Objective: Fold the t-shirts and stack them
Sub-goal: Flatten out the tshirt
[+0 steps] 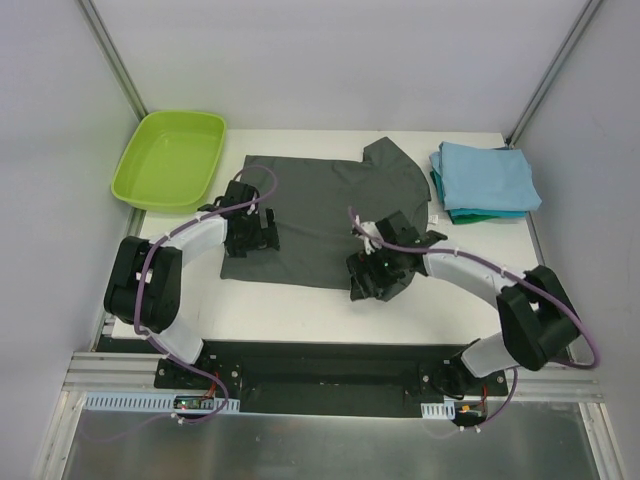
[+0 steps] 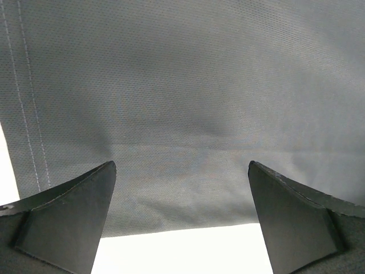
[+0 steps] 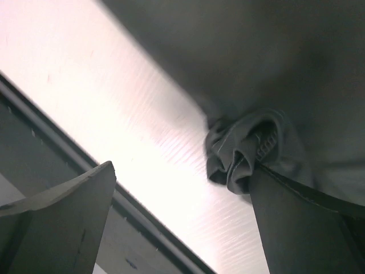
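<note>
A dark charcoal-grey t-shirt point(image 1: 320, 205) lies spread flat on the white table point(image 1: 300, 305). My left gripper point(image 1: 248, 240) is open and sits low over the shirt's near-left corner. In the left wrist view point(image 2: 181, 165) the grey cloth point(image 2: 188, 85) fills the space between the fingers, its edge just behind them. My right gripper point(image 1: 368, 283) is at the shirt's near-right edge. In the right wrist view point(image 3: 181, 165) it is open, with a bunched bit of grey cloth point(image 3: 242, 151) against the right finger point(image 3: 296, 222). A folded light blue shirt point(image 1: 488, 172) tops a teal one point(image 1: 470, 214) at the back right.
A lime-green plastic tub point(image 1: 170, 158) stands at the back left corner. Walls and frame posts close in the table on the left, right and back. The table's front edge and black base rail point(image 1: 320, 365) run just behind the right gripper, seen in the right wrist view point(image 3: 85, 154).
</note>
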Controlling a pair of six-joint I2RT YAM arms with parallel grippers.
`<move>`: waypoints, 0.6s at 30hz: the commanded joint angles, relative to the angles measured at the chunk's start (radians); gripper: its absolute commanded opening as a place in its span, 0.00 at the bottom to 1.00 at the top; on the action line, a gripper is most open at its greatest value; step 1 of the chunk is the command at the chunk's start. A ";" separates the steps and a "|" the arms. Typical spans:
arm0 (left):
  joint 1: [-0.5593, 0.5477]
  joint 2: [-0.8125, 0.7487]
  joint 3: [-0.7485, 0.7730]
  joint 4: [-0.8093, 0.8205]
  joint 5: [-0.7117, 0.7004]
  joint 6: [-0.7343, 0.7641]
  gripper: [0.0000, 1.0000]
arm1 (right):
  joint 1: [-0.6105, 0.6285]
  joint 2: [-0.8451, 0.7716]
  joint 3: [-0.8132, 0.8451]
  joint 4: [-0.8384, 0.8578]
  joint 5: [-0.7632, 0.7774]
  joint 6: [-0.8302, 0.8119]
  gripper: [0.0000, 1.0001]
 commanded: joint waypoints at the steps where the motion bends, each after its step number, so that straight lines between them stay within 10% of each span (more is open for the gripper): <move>1: 0.012 -0.010 -0.013 0.016 -0.064 -0.027 0.99 | 0.137 -0.128 -0.107 -0.084 0.021 -0.039 0.99; 11: 0.026 -0.048 -0.029 0.005 -0.146 -0.027 0.99 | 0.257 -0.448 -0.159 -0.239 0.283 0.210 0.96; 18: 0.029 -0.053 -0.024 0.002 -0.143 -0.016 0.99 | 0.112 -0.536 -0.115 -0.305 0.469 0.474 0.96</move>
